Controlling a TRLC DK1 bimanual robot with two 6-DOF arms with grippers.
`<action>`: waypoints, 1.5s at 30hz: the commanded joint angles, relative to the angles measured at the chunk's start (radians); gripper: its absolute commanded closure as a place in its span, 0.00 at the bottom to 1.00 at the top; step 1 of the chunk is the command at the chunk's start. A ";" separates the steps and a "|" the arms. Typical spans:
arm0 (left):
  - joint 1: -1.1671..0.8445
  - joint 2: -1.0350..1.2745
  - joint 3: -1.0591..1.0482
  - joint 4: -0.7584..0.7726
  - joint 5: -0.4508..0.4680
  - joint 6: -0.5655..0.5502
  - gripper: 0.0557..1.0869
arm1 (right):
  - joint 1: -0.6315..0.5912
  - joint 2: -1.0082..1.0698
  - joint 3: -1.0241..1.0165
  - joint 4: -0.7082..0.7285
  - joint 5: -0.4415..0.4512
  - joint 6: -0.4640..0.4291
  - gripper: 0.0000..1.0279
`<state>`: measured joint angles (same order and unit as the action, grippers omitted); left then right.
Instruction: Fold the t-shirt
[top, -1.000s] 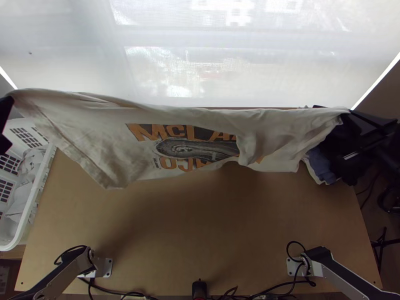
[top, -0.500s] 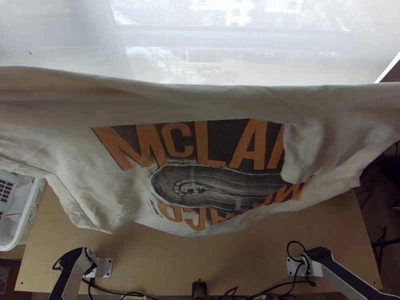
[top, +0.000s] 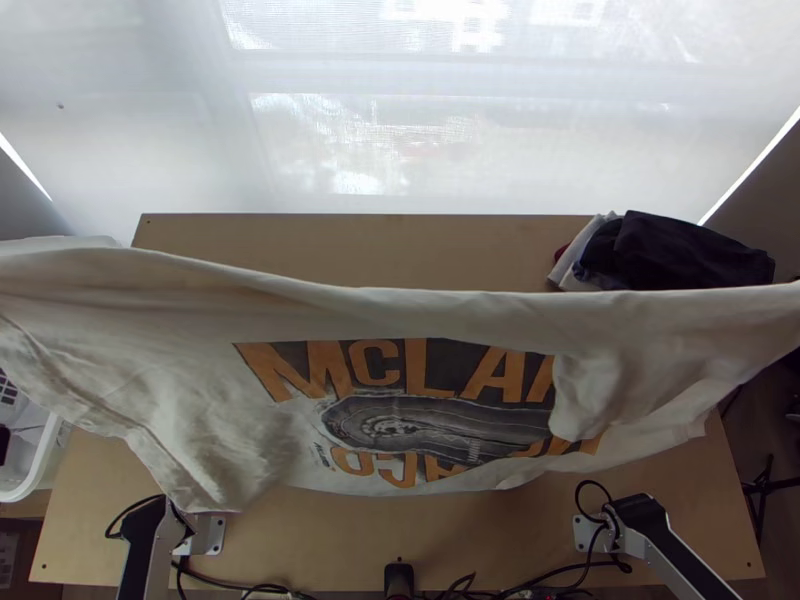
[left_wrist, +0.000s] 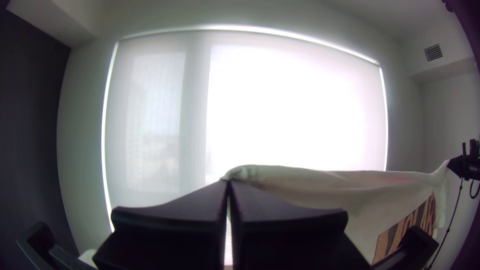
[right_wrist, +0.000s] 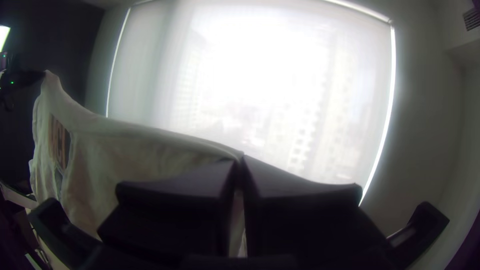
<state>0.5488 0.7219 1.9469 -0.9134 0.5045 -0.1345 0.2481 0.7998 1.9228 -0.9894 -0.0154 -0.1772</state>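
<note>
So the wooden table (top: 350, 245) has a printed off-white t-shirt (top: 420, 318) hanging over it, strung out wide and kinda wrinkly. Dark clothes (top: 675, 255) are piled at the far right, white basket (top: 48, 455) on the left. Left gripper (left_wrist: 228, 182) has its fingers pinched on one end of the shirt, right gripper (right_wrist: 241, 158) is clamped on the other.

The off-white cloth t-shirt with orange block lettering over a dark grey printed graphic (top: 440, 410) hangs in the air above the light table, stretched wide from side to side. Its upper edge is drawn into a long, slightly sagging line, while the lower part droops in loose folds, one flap lying over part of the print.
</note>
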 joint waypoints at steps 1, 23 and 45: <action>-0.004 -0.125 -0.407 0.015 0.022 0.026 0.97 | 0.026 -0.088 -0.298 0.015 -0.017 0.058 0.97; -0.432 0.375 -0.868 0.487 -0.185 0.021 0.97 | -0.023 0.285 -0.719 0.564 -0.015 0.005 0.97; -0.510 0.993 -0.652 0.656 -0.308 0.038 0.97 | -0.093 0.952 -0.524 0.735 -0.028 -0.008 0.97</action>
<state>0.0689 1.5875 1.2583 -0.2813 0.2188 -0.0971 0.1677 1.5749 1.3586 -0.2951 -0.0349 -0.1841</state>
